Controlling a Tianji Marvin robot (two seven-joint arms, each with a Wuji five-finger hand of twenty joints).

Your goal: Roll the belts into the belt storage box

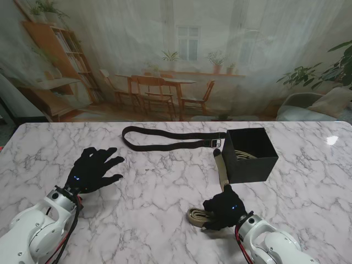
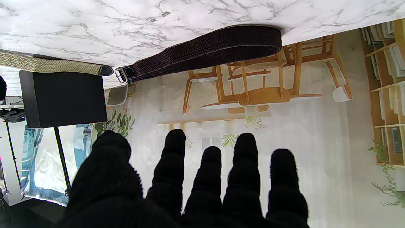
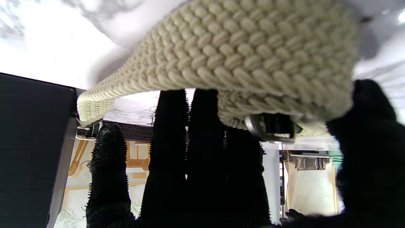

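Currently the right hand [image 1: 224, 207] grips the partly coiled beige belt [image 1: 201, 215], whose tail runs ahead to the black storage box [image 1: 250, 155]. Rolling seems underway; next, wind farther. The left hand [image 1: 94, 169] hovers spread, empty.

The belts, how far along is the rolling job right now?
Possibly one done: a light coil shows inside the black box, though I cannot tell what it is. In hand: the right hand is closed on the beige belt, coiling its near end while the rest runs toward the box. Left: the black belt lies folded flat, unrolled, and the left hand hovers open, touching nothing.
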